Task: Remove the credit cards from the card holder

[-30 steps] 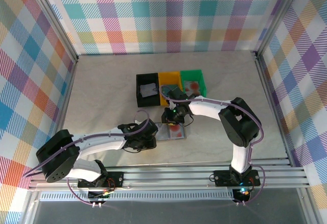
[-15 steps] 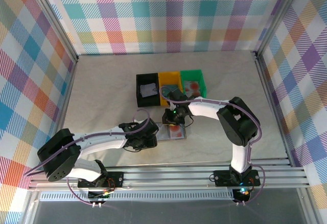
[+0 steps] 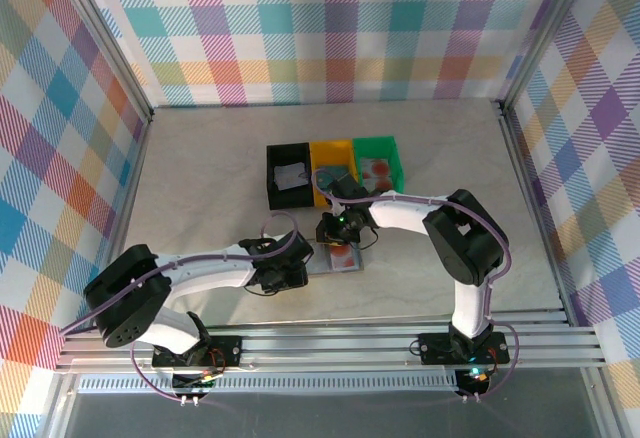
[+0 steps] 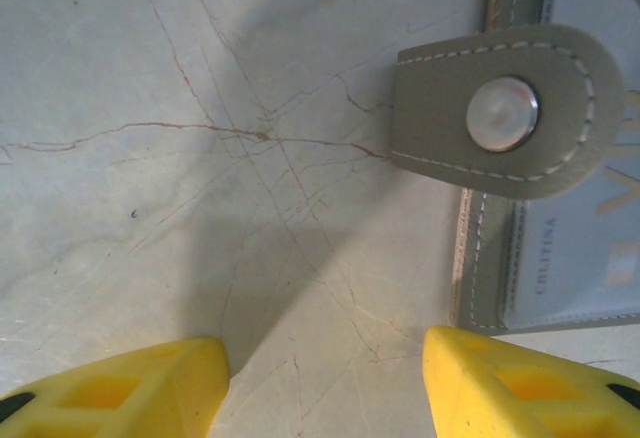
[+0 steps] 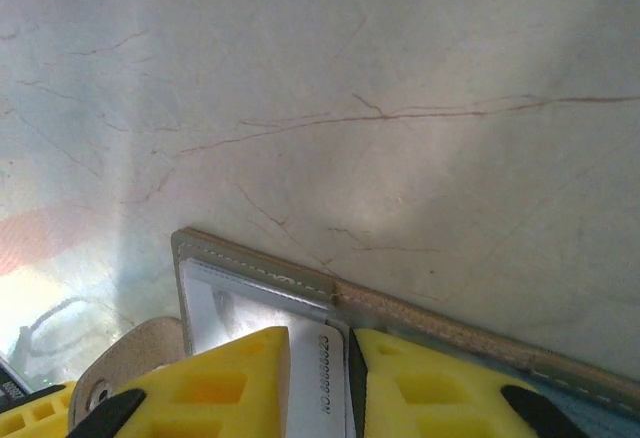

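The card holder (image 3: 328,258) lies opened flat on the bench (image 3: 200,188), near the middle, just nearer than a row of 3 trays. Its long axis runs left to right with the 2 pocket panels facing up. A reddish credit card (image 3: 343,255) shows on the right panel. In the left wrist view its grey snap tab (image 4: 505,113) juts from the stitched edge onto bare bench, round end lying over the panel.

The left end effector (image 4: 325,388) sits at the holder's left end, fingers apart with nothing between them, the tab just ahead. The right end effector (image 5: 320,388) is down on the holder's far edge. Its fingers stand close together, and a strip of whitish printed card (image 5: 318,363) shows in the narrow gap. Whether they pinch it I cannot tell.

Beyond the holder, the black tray (image 3: 271,183) holds a whitish card (image 3: 291,175) and the green tray (image 3: 400,163) a card with reddish marks (image 3: 377,168). The yellow tray (image 3: 330,150) stands between them.
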Tool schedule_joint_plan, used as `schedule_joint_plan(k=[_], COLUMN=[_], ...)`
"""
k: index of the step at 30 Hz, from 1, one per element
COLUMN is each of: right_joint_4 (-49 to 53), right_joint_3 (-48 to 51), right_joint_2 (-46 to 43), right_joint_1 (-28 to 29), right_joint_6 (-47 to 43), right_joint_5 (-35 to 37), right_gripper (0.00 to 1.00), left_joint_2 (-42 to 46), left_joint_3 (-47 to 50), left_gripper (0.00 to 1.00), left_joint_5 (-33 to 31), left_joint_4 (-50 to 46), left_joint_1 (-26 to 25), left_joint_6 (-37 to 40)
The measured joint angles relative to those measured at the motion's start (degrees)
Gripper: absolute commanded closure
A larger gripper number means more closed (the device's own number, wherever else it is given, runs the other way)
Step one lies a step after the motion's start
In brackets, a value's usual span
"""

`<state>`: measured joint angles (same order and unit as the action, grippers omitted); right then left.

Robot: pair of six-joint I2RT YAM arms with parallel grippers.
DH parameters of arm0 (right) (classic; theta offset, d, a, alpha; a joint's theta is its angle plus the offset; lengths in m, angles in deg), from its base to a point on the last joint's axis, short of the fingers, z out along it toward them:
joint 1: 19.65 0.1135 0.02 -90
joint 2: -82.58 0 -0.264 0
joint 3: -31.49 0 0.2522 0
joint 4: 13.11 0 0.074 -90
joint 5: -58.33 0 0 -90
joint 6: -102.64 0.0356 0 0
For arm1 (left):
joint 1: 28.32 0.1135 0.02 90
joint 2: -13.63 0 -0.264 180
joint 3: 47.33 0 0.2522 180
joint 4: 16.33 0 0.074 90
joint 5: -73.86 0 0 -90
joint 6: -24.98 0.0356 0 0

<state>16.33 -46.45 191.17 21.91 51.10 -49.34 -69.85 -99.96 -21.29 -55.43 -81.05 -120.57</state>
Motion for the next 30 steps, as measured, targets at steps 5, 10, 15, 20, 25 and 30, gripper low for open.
schedule_joint_plan(k=[5, 10, 15, 20, 25, 30], right_joint_4=[-3.1, -5.6, -6.4, -6.8, -4.9, -3.2], right_joint_3=[1.4, 2.6, 3.1, 3.6, 3.8, 4.5], right_joint_2=[-0.2, -0.3, -0.4, -0.8, -1.5, -3.0], right_joint_1=[0.0, 0.0, -0.3, -0.3, -0.3, -0.3], right_joint_6=[0.0, 0.0, 0.0, 0.0, -0.4, -1.1], right_joint_5=[-1.9, -3.7, -4.5, -4.8, -4.3, -4.3], right_gripper=[0.77, 0.78, 0.78, 0.79, 0.80, 0.80], left_joint_2=[-1.4, -3.0, -3.6, -3.8, -3.2, -1.2], left_joint_3=[-0.4, -1.3, -2.1, -2.3, -2.1, -1.2], left_gripper=[0.44, 0.45, 0.46, 0.48, 0.48, 0.48], left_joint_5=[-0.3, -0.3, -0.3, -0.3, -0.3, 0.3], left_joint_4=[-0.6, -2.0, -2.9, -3.1, -3.3, -2.0], left_joint_1=[0.0, 0.0, 0.0, 0.0, 0.3, 0.8], left_joint_6=[-0.4, -0.4, -0.4, -0.4, -0.4, 0.3])
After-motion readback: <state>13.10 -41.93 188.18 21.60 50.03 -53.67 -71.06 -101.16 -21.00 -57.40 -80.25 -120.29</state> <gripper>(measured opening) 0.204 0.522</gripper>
